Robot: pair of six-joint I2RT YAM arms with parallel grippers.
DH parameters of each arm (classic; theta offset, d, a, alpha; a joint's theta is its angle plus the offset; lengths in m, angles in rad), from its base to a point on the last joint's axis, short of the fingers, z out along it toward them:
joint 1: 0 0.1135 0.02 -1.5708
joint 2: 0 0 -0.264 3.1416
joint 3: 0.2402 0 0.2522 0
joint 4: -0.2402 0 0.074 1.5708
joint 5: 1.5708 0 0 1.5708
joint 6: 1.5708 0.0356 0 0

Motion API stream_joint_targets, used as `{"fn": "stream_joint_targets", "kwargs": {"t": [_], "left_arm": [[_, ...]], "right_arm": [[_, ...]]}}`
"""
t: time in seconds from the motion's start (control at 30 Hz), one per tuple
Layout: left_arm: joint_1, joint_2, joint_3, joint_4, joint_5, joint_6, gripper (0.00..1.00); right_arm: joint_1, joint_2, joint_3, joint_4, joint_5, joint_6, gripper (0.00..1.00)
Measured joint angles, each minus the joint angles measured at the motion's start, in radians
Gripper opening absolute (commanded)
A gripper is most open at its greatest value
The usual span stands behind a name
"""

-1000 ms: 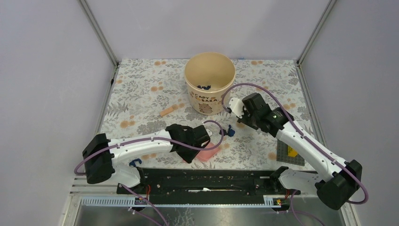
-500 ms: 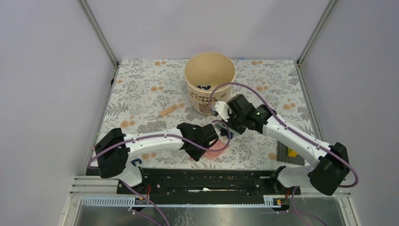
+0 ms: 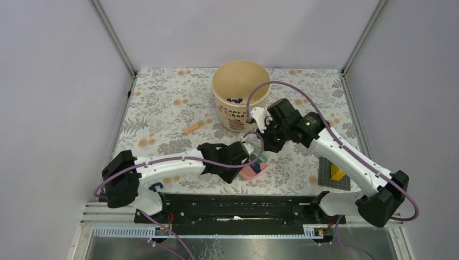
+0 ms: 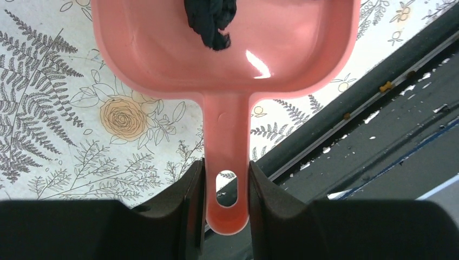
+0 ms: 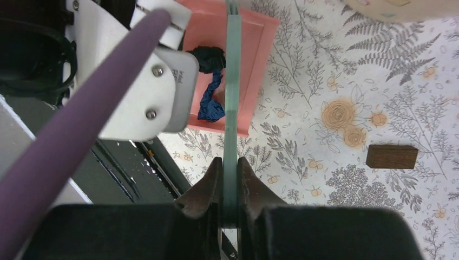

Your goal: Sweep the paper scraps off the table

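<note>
My left gripper (image 4: 226,179) is shut on the handle of the pink dustpan (image 4: 162,49), whose pan lies on the floral table (image 4: 54,135). A black paper scrap (image 4: 211,21) lies inside the pan. My right gripper (image 5: 230,173) is shut on a thin green sweeping tool (image 5: 232,108), whose far end reaches over the dustpan (image 5: 260,59). A dark blue scrap (image 5: 211,103) and a black one (image 5: 208,57) lie in the pan beside the tool. In the top view the dustpan (image 3: 251,171) sits near the table's front edge, with the left gripper (image 3: 241,164) and right gripper (image 3: 269,145) meeting over it.
A tan paper bucket (image 3: 215,89) stands at the back centre with several dark scraps (image 3: 235,100) inside. A small brown block (image 3: 192,128) lies to its left. A dark grey baseplate (image 3: 327,176) with a yellow brick (image 3: 336,173) is at the front right. A black rail runs along the front edge.
The right arm swung the green tool left and down to the dustpan. The left arm slid the dustpan to the right. The blue scraps that lay by the dustpan are now in the pan.
</note>
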Motion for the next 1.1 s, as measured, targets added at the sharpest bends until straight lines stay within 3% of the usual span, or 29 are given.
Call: {"fn": "stream_joint_targets", "kwargs": {"t": [0.3, 0.57, 0.8, 1.1], "left_arm": [[-0.006, -0.139, -0.168, 0.172, -0.008, 0.014, 0.0], [-0.019, -0.162, -0.249, 0.302, -0.065, 0.013, 0.0], [-0.022, -0.167, -0.26, 0.326, -0.087, -0.005, 0.0], [-0.024, -0.196, -0.264, 0.336, -0.088, -0.029, 0.0]], "right_arm": [[-0.068, -0.082, 0.079, -0.023, -0.072, 0.005, 0.0], [-0.116, -0.143, 0.165, -0.033, -0.037, -0.046, 0.0], [-0.147, -0.291, 0.057, -0.003, 0.114, -0.045, 0.0], [-0.266, -0.307, -0.108, 0.027, 0.248, 0.016, 0.0]]}}
